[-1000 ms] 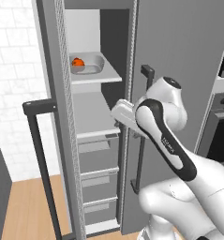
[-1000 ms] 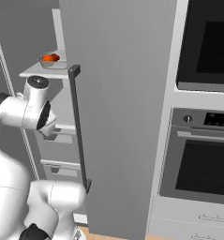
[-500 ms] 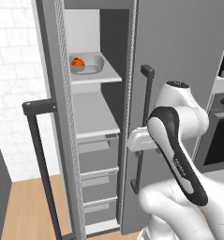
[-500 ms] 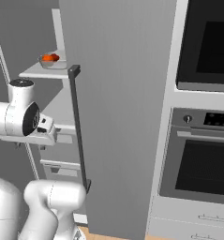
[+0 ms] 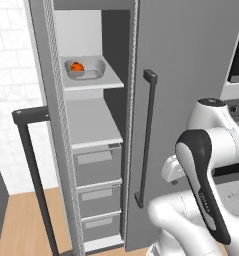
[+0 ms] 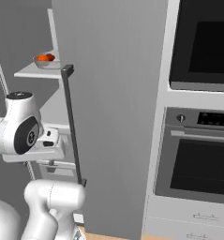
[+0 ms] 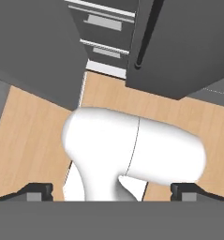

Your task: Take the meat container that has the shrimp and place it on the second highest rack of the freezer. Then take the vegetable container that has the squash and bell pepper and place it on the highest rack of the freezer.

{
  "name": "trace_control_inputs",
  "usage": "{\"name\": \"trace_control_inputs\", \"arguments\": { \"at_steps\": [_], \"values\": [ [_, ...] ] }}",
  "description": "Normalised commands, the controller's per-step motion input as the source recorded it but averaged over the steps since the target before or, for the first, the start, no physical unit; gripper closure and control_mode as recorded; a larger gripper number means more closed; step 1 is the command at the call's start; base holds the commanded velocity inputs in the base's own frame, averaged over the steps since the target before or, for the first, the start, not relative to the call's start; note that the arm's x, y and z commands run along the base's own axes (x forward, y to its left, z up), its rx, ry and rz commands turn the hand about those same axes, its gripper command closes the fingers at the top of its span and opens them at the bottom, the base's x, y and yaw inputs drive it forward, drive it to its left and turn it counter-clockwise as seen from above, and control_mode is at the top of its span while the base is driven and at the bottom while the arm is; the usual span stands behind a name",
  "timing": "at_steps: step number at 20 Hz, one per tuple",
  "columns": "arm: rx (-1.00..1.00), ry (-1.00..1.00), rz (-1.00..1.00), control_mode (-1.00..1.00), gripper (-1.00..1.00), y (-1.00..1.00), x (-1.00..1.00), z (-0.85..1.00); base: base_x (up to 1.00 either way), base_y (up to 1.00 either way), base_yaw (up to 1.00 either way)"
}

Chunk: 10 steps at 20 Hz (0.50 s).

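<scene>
The arm [image 5: 203,175] was seen folded low and close to the base, well back from the freezer [image 5: 91,125], elbow bent, hand turned downward. In the left base view the forearm with its dark strip ran down at lower right, in front of the closed freezer door [image 5: 186,100]. In the right base view the wrist joint [image 6: 19,129] was seen at left, level with the bar handle [image 6: 72,126], the hand pointing right and down.

In the hand view the gripper [image 7: 111,191] was found looking down at the wood floor [image 7: 24,140], fingers [image 7: 36,191] spread wide to the two sides, nothing between them.

A tray [image 5: 86,68] was seen on the upper inner shelf [image 5: 93,82], holding something small and orange-red, taken as the shrimp [image 5: 77,66]. The same tray [image 6: 47,60] was seen in the right base view at the shelf's edge [image 6: 38,73]. The shelf below [image 5: 93,125] was shown bare in the left base view, with three drawers [image 5: 97,162] under it.

The open left door and its handle [image 5: 36,185] were shown by the left base view. An oven tower [image 6: 197,117] was shown by the right base view. Drawer fronts [image 7: 101,21] and the door's lower end were caught by the hand view from above.
</scene>
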Motion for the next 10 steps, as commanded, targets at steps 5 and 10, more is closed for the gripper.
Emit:
{"name": "trace_control_inputs", "arguments": {
  "at_steps": [5,10],
  "values": [
    [0.00,0.00,0.00,1.00,-1.00,0.00,0.00,0.00,0.00,-0.53,-0.03],
    [0.00,0.00,0.00,1.00,-1.00,0.00,0.00,0.00,-0.01,-0.96,-0.02]
  ]
}}
